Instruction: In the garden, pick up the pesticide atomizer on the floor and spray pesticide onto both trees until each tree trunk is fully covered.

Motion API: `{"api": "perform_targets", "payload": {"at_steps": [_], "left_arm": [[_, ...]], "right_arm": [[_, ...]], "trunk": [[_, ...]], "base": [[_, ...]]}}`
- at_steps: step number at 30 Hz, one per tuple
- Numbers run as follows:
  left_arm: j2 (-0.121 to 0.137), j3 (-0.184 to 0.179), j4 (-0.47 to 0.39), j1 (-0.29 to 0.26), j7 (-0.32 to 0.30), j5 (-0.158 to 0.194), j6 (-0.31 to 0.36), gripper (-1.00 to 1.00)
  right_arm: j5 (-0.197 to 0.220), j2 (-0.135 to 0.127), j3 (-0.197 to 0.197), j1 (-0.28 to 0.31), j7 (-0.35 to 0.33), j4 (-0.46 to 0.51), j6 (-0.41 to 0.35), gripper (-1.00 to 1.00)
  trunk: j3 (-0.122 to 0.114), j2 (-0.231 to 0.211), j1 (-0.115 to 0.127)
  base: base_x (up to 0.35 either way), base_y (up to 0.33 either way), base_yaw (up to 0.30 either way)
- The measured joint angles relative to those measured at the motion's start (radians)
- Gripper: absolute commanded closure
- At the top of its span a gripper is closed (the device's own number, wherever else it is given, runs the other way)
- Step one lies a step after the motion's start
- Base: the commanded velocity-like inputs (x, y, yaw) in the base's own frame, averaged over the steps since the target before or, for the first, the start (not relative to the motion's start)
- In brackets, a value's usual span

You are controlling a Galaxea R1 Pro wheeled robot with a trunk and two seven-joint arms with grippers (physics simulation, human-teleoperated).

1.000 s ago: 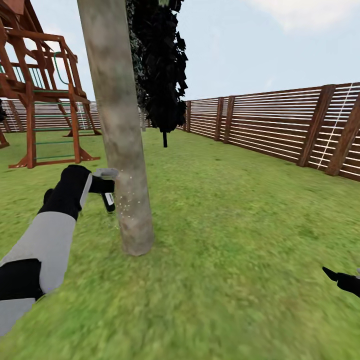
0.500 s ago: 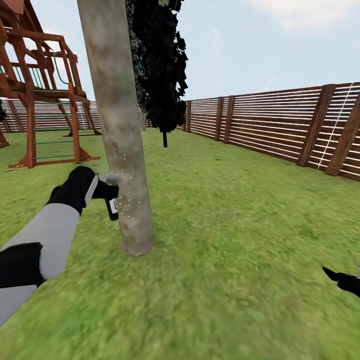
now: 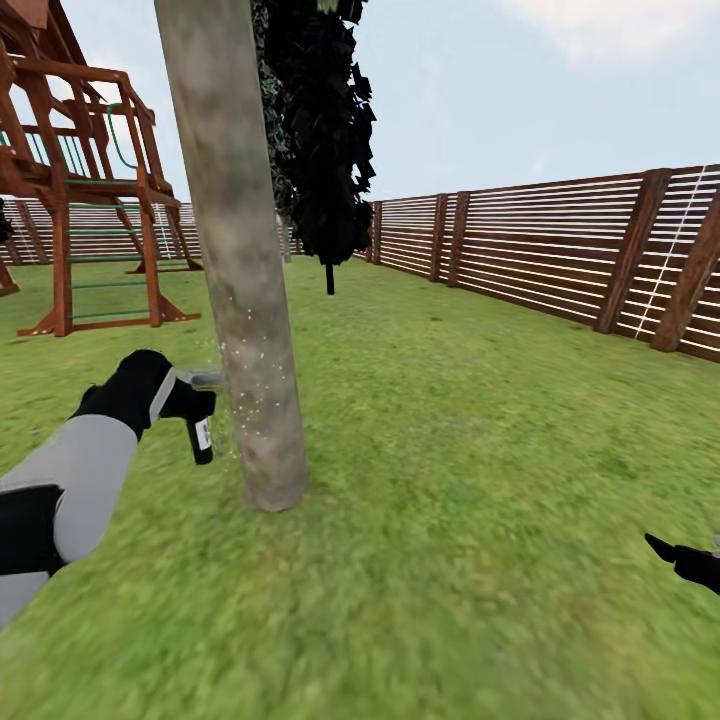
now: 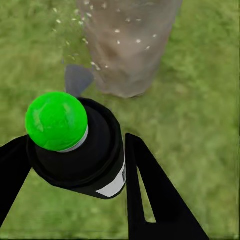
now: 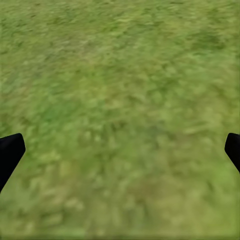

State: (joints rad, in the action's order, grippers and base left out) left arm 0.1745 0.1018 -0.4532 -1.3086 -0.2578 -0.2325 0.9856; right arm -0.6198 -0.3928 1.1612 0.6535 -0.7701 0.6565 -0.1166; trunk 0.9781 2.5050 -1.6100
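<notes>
One atomizer (image 4: 75,145) label (image 4: 116,186), perhaps unreadable.

The tree trunk (image 3: 240,260) stands upright on the lawn (image 3: 450,480), thick, mottled grey-brown and narrowing toward its base, with pale specks of spray over its lower part. Just beside it hangs the atomizer (image 3: 199,436), a black bottle with a white label and a bright green cap (image 4: 56,120), clamped between the left tool's (image 4: 75,165) black fingers.

Backyard garden: lawn (image 3: 450,450), slat fence (image 3: 560,250), playset (image 3: 90,180).
</notes>
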Motion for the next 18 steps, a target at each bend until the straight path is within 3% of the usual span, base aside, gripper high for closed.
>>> {"api": "perform_targets", "payload": {"at_steps": [3, 8, 11, 18], "left_arm": [[-0.015, 0.0, 0.123, 0.001, -0.001, 0.003, -0.032, 1.0], [-0.042, 0.002, 0.28, 0.028, 0.012, 0.003, -0.161, 1.0], [-0.056, 0.001, 0.294, 0.086, 0.034, 0.0, -0.183, 1.0], [-0.067, -0.001, 0.295, 0.15, 0.041, -0.001, -0.223, 1.0]], "right_arm": [[0.0, 0.0, 0.0, 0.0, 0.001, 0.0, 0.002, -1.0], [-0.002, 0.0, -0.002, 0.0, 0.002, -0.002, 0.003, -1.0], [-0.002, 0.0, -0.002, 0.0, 0.002, -0.003, 0.003, -1.0], [-0.002, -0.001, 0.0, 0.0, 0.0, -0.001, 0.0, -1.0]], "trunk": [[0.0, 0.0, 0.0], [0.0, 0.0, 0.0], [0.0, 0.0, 0.0], [0.0, 0.0, 0.0]], "base": [[0.0, 0.0, 0.0], [0.0, 0.0, 0.0], [0.0, 0.0, 0.0], [0.082, -0.002, 0.027]]}}
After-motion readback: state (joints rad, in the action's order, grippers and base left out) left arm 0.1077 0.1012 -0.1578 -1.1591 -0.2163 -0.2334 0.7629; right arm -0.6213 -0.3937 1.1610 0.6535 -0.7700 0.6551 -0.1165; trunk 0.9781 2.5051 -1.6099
